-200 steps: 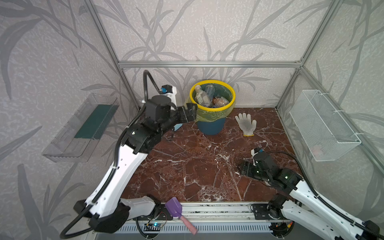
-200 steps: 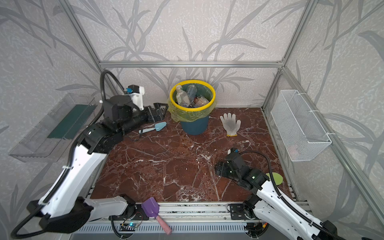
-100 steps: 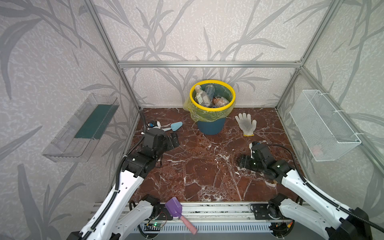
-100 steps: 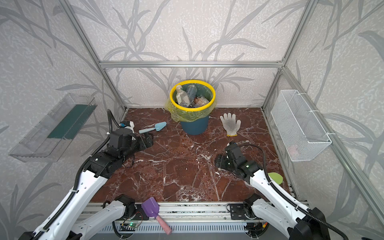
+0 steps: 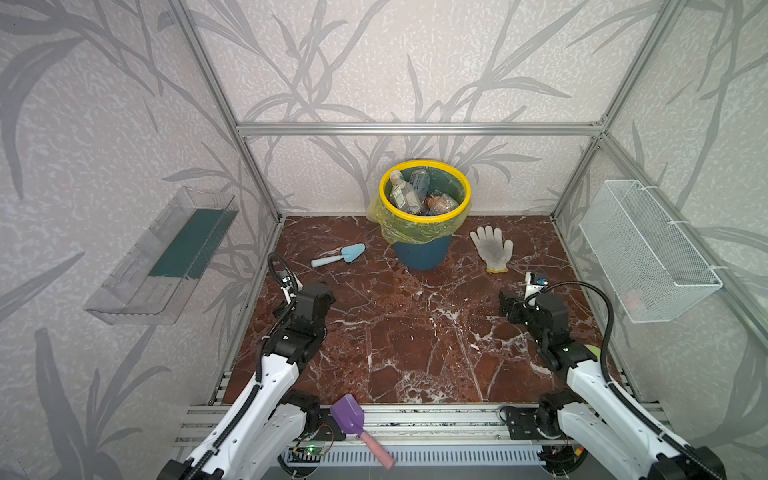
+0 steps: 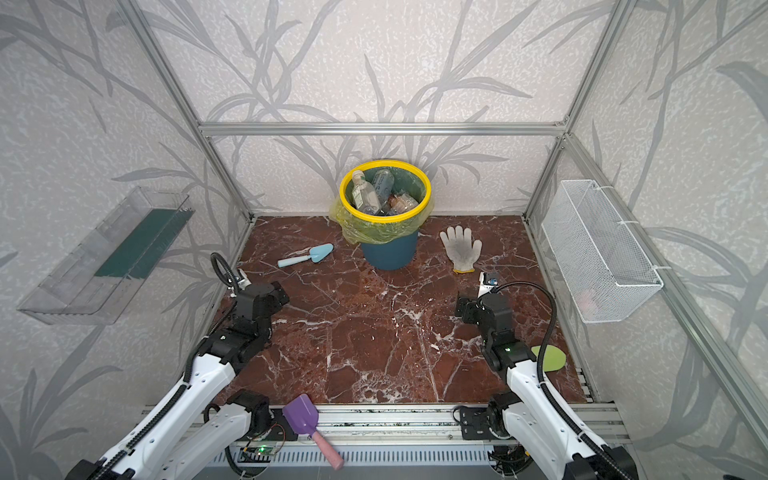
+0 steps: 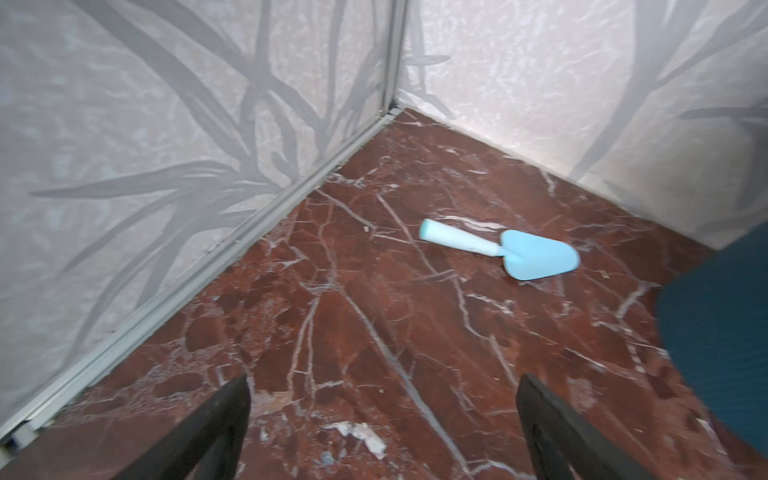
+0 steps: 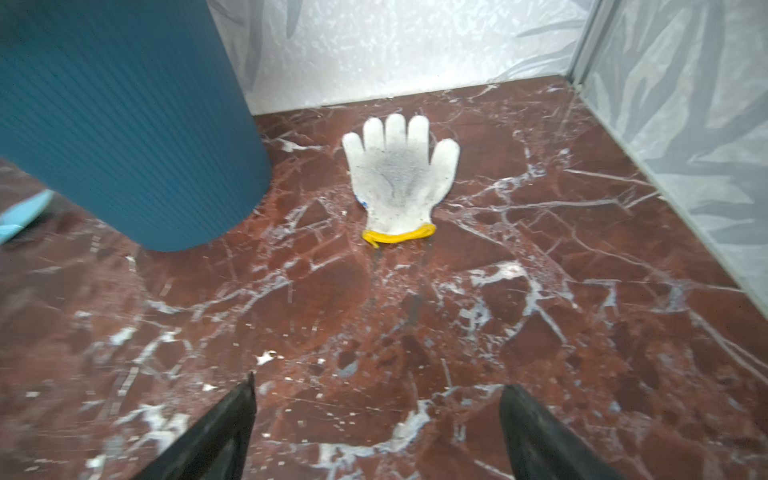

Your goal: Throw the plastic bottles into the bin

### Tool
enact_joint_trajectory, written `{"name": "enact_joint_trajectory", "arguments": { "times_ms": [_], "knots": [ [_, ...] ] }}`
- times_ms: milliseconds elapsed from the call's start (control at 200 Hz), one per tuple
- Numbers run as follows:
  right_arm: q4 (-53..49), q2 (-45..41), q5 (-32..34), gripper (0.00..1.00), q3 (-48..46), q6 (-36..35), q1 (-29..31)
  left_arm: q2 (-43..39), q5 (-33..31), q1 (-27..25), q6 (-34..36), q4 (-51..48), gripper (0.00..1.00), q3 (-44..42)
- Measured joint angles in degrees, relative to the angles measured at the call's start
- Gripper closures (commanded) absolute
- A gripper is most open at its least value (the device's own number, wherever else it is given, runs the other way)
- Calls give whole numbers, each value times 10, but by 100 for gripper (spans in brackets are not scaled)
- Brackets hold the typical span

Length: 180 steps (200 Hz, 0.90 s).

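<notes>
left tool (image 7: 384, 382): spread wide, empty | right tool (image 8: 378, 386): spread wide, empty | plastic bottles (image 5: 401, 197) in bin (image 5: 420, 254) (perhaps five)

I can't count the bottles (image 5: 405, 195) piled in the bin (image 5: 419, 255); they cover one another. A pinkish thing (image 5: 634, 297) in the wire basket (image 5: 648, 257) is too faint for me to name, and my right arm (image 6: 505, 353) hides part of a green disc (image 6: 552, 359).
</notes>
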Motion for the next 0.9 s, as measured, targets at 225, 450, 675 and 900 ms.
{"name": "enact_joint_trajectory", "arguments": {
  "times_ms": [225,450,675,900],
  "knots": [
    [180,48,42,5,-96,-63,-48,-7,-105,1,17,73,1,-89],
    [352,204,17,6,-92,-64,-69,-18,-125,11,85,211,1,-169],
    [538,391,-23,7,-68,-75,-78,111,-49,75,133,378,1,-194],
    [534,428,-59,4,-27,-83,-86,240,54,113,180,496,6,-162]
  ]
}}
